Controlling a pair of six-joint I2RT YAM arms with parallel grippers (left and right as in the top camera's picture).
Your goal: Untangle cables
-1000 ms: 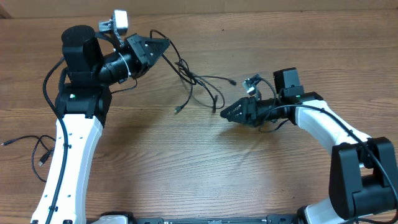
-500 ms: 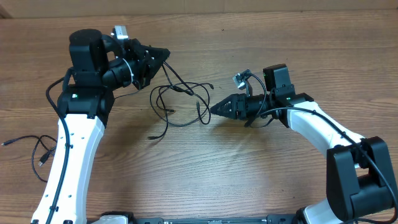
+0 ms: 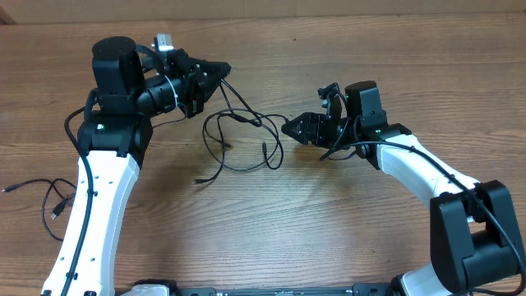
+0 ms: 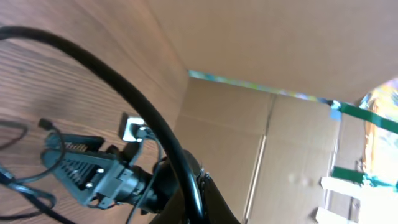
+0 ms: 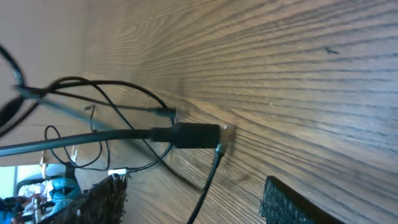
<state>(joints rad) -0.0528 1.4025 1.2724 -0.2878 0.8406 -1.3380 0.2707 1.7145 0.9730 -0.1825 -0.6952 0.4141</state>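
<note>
left end effector clamped on a strand of the thin black tangled cables, raised off the brown wooden tabletop; rest of the tangle hangs over mid-tabletop; right end effector just beside it, fingers apart, black plug end ahead of them

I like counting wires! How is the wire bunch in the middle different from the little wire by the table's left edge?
The middle bunch has several loops crossing each other; the edge wire is smaller, with fewer loops. The bunch runs up to the left gripper; the edge wire just lies by itself, with no gripper on it. Both are thin and black, but only the edge wire is on the wooden table.
</note>
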